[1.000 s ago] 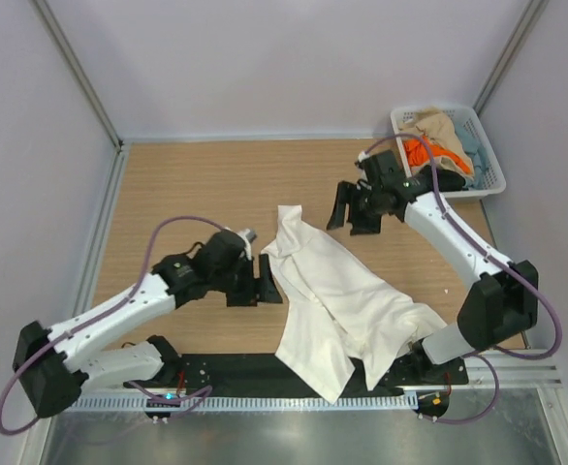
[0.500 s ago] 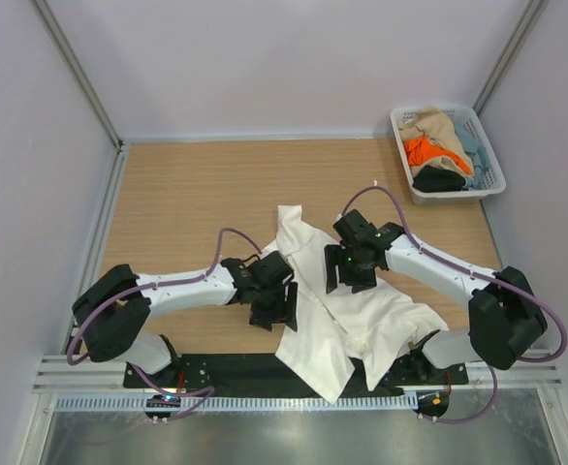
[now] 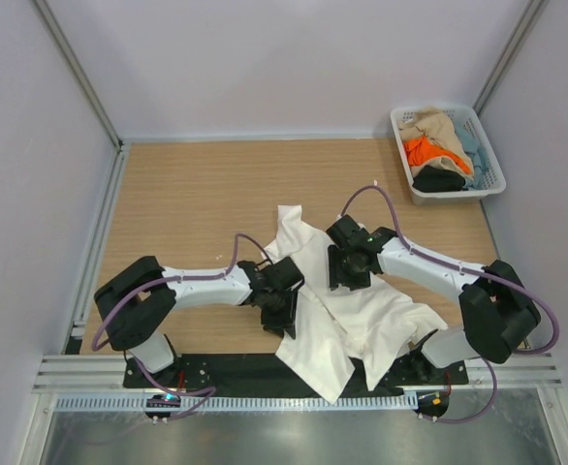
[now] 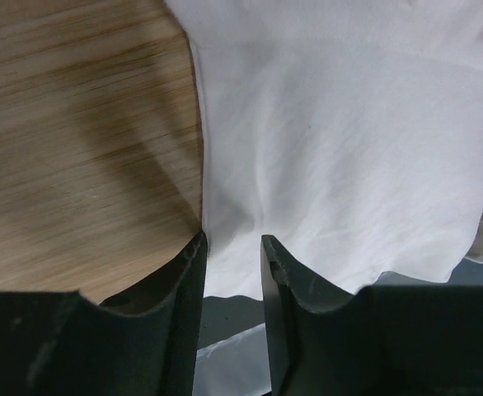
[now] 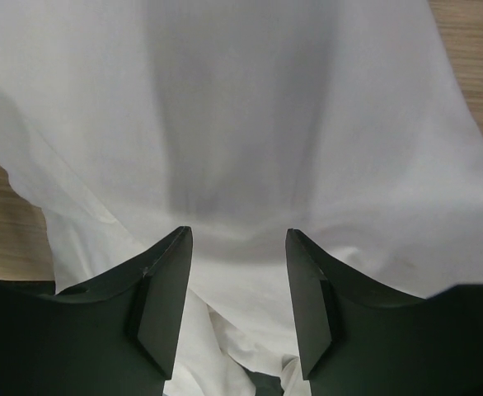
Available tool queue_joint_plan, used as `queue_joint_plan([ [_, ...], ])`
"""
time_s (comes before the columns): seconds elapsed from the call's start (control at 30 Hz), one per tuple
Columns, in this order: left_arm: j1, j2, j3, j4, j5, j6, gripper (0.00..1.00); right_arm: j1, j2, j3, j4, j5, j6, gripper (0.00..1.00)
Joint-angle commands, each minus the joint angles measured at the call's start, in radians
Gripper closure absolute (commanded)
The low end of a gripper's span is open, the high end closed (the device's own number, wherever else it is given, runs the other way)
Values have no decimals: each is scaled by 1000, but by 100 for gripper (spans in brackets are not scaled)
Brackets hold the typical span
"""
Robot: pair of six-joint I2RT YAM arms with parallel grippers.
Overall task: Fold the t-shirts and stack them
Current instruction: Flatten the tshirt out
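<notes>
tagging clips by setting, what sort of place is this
Likely a robotics lab test cell: a wooden table boxed in by plain panel walls, with a white t-shirt and laundry basket as props.

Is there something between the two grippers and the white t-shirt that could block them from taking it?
Nothing visible does. The left gripper is at the left edge of the white t-shirt and the right gripper is over its upper middle, jaws apart. The basket stands far off in the back right corner.

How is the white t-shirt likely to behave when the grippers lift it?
Probably floppy: the white t-shirt lies wrinkled and folded. It would likely sag between the left gripper and right gripper. Its overhanging corner may drag.
</notes>
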Motion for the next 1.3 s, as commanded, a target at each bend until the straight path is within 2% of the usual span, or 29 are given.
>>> queue_joint_plan([
  [0.0,-11,21,-9,54,2,1,67,11,23,-3,38,45,26,45],
  [0.07,-11,21,-22,71,8,0,75,13,32,-5,38,50,26,45],
  [0.17,3,-15,-38,60,-18,1,99,19,37,-3,38,48,27,44],
  [0.2,10,-32,-39,48,-33,3,100,22,37,-3,39,47,25,37],
  [0.33,55,-152,-42,-23,-129,40,100,50,28,-5,64,10,-10,29],
  [0.5,105,-291,-44,-73,-170,70,100,88,23,-26,102,-42,-38,29],
  [0.7,128,-350,-48,-99,-160,80,100,93,61,-61,179,-151,-50,33],
  [0.73,133,-356,-50,-104,-160,86,100,93,66,-65,187,-149,-47,36],
  [0.8,155,-373,-49,-118,-160,90,100,93,78,-57,190,-134,-46,57],
  [0.83,164,-393,-47,-125,-160,95,100,93,81,-49,184,-107,-47,70],
  [0.87,184,-406,-44,-144,-160,106,100,93,78,-39,165,-87,-47,88],
  [0.93,223,-458,-29,-164,-164,121,100,93,56,7,139,5,-49,98],
  [1.0,256,-498,6,-211,-168,156,100,93,35,94,55,105,-49,99],
  [1.07,309,-578,46,-288,-205,216,100,91,2,176,-47,269,-62,99],
  [1.1,326,-609,98,-317,-214,236,100,93,-9,261,-77,312,-69,99],
  [1.17,369,-687,154,-388,-298,282,100,87,-35,354,-141,433,-105,99],
  [1.27,403,-758,275,-460,-369,372,100,76,-58,530,-166,518,-173,99],
])
